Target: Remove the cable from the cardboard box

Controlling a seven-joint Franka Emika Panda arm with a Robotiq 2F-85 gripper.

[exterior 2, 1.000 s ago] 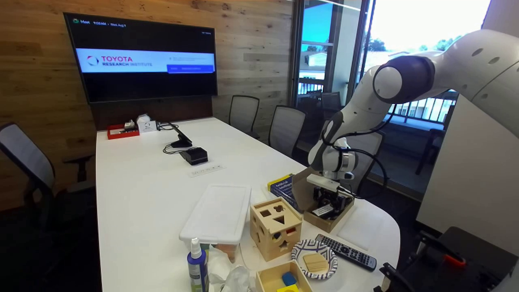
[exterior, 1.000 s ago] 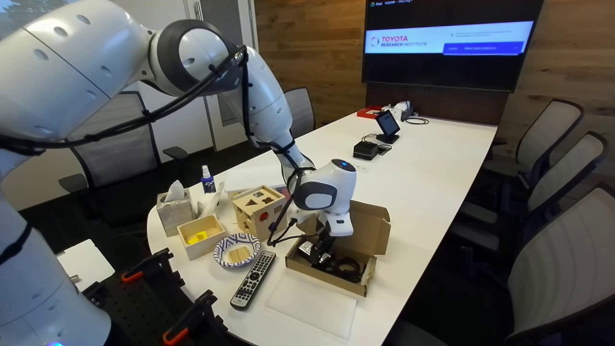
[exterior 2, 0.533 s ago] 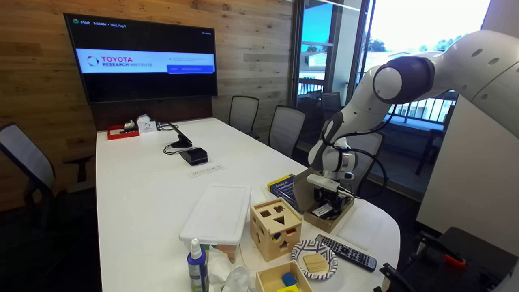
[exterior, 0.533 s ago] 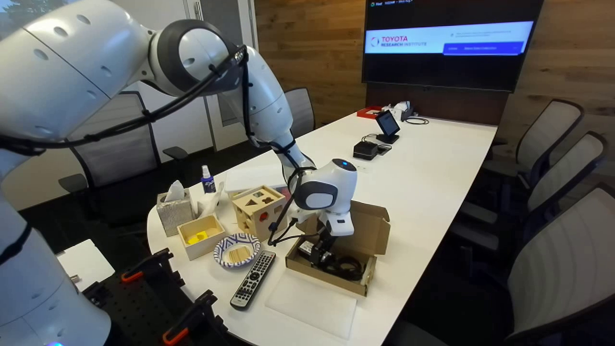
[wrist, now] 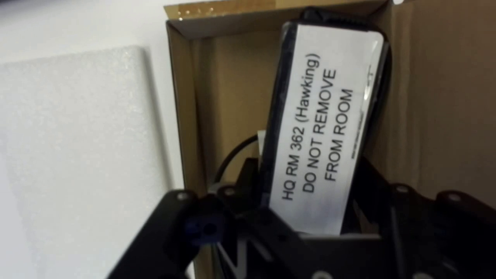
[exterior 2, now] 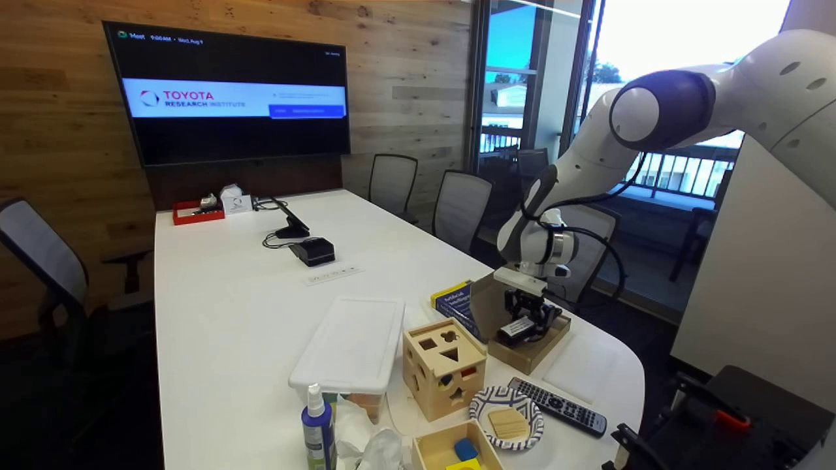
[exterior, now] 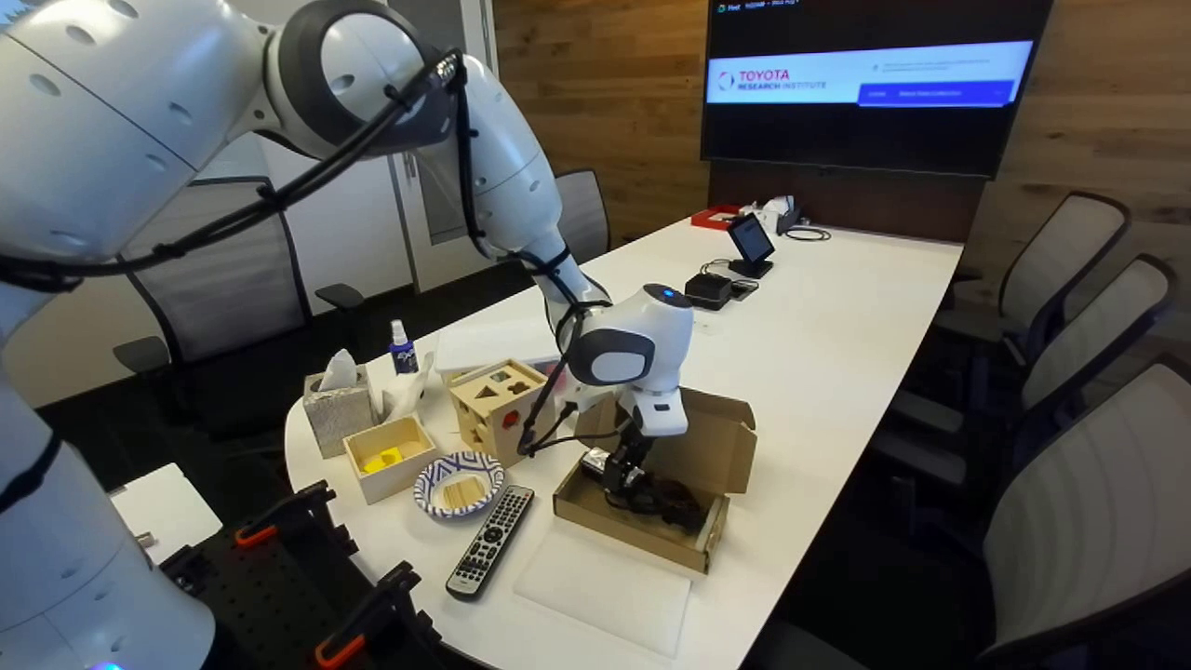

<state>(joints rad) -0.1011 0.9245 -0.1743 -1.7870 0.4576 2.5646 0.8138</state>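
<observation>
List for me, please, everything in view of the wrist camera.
Shallow rectangular cardboard box: one, brown, centre, flap open at right.
Glossy strip, probably tape: one, brownish, on the box's upper end.
Rectangular plastic brick: one, black, over the box's floor.
Rectangular printed label: one, white, on the brick.
Small flat piece: one, white, partly hidden beside the brick.
Thin round cable: one stretch visible, black, in the box, left of the brick.
Ribbed piece, purpose unclear: one, black, at the brick's upper end.
Smooth flat tabletop: one, white, at left.
Flat foam sheet: one, white, on the tabletop, left of the box.
End effector: one, black, bottom, gripping the brick from both sides.
</observation>
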